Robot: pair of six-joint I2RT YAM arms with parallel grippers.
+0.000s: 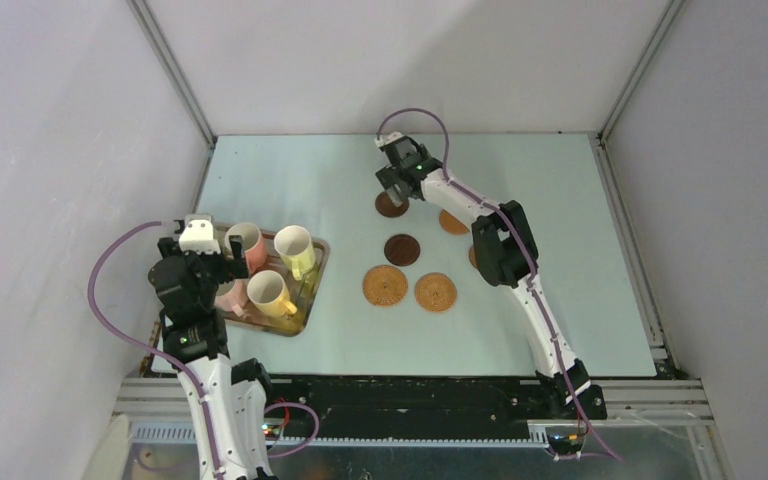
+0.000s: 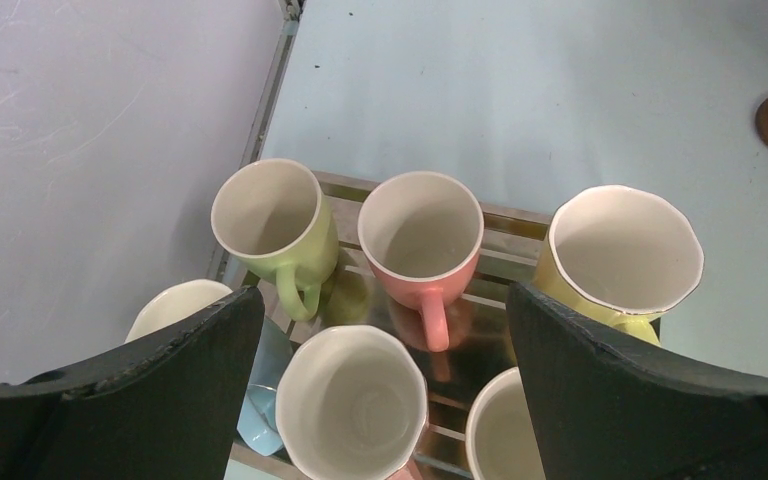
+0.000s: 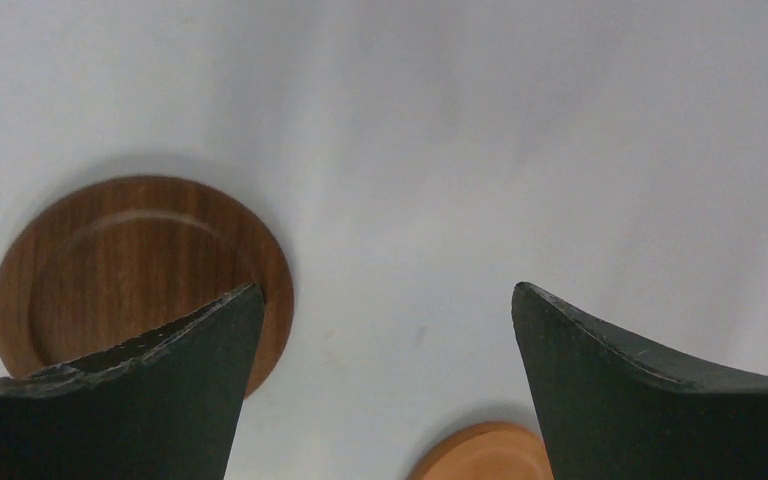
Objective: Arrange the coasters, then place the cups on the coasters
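Note:
Several coasters lie mid-table: two dark brown [image 1: 391,206] [image 1: 401,249], one orange-brown [image 1: 452,222] and two woven tan [image 1: 385,285] [image 1: 435,292]. My right gripper [image 1: 396,186] [image 3: 387,290] hangs open over the table, between the far dark brown coaster [image 3: 140,270] and the orange-brown one [image 3: 480,455], holding nothing. The cups stand on the metal tray [image 1: 309,296] at the left: green [image 2: 275,220], salmon pink [image 2: 422,235], yellow [image 2: 620,255], a pale pink one [image 2: 352,400] and blue [image 2: 260,385]. My left gripper [image 1: 200,240] [image 2: 382,292] is open above them, empty.
Another orange-brown disc [image 1: 474,258] peeks out from under my right arm. White walls with metal posts close in the table at the left, back and right. The tray's far rim [image 2: 505,215] lies near the left wall.

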